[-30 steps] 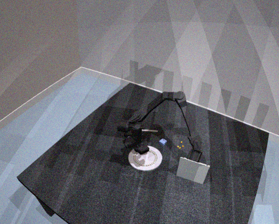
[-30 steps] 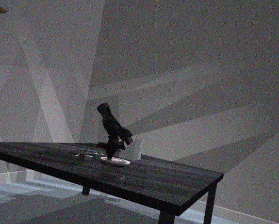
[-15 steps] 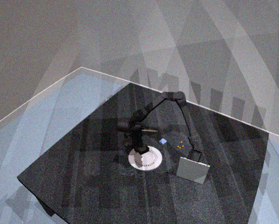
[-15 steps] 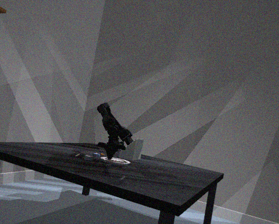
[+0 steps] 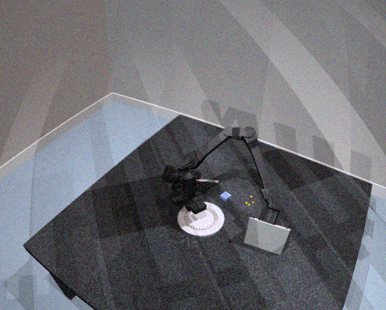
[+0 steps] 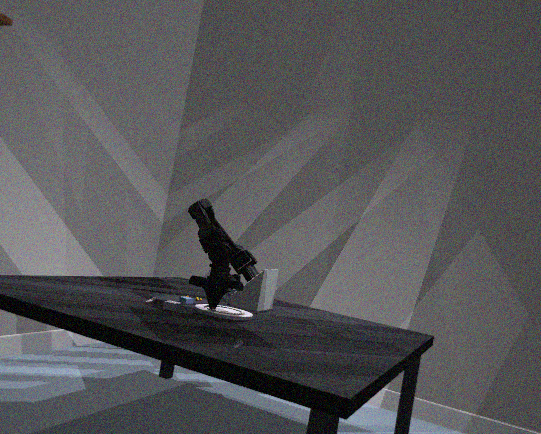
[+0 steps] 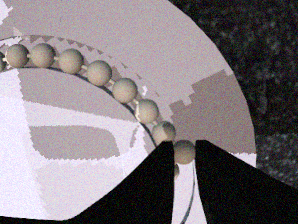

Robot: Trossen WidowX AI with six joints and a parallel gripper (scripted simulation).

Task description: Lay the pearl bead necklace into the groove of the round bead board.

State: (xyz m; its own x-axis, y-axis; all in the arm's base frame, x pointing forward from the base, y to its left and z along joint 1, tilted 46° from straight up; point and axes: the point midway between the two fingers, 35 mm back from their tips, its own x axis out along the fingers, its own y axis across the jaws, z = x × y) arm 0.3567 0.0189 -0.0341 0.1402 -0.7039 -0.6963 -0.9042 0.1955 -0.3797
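Observation:
The round white bead board (image 5: 215, 205) (image 6: 246, 315) (image 7: 215, 65) lies on the dark table. The pearl bead necklace (image 5: 205, 228) (image 7: 99, 73) runs as a curved row of cream beads along the board's ring groove. In the wrist view the beads follow the groove up to the fingertips. My gripper (image 7: 183, 151) (image 6: 213, 306) is low over the board's edge and shut on one bead of the necklace. Part of one more bead shows behind the left fingertip. The groove goes on between the fingers, with no bead seen in its lower part. The gripper hides part of the ring in the top view.
A blue block (image 5: 225, 196) (image 6: 186, 300) and several small yellow pieces (image 5: 249, 204) lie beside the board. A thin pale stick (image 5: 207, 181) lies behind it. A light grey box-like panel (image 5: 267, 236) (image 6: 267, 290) stands by the arm's base.

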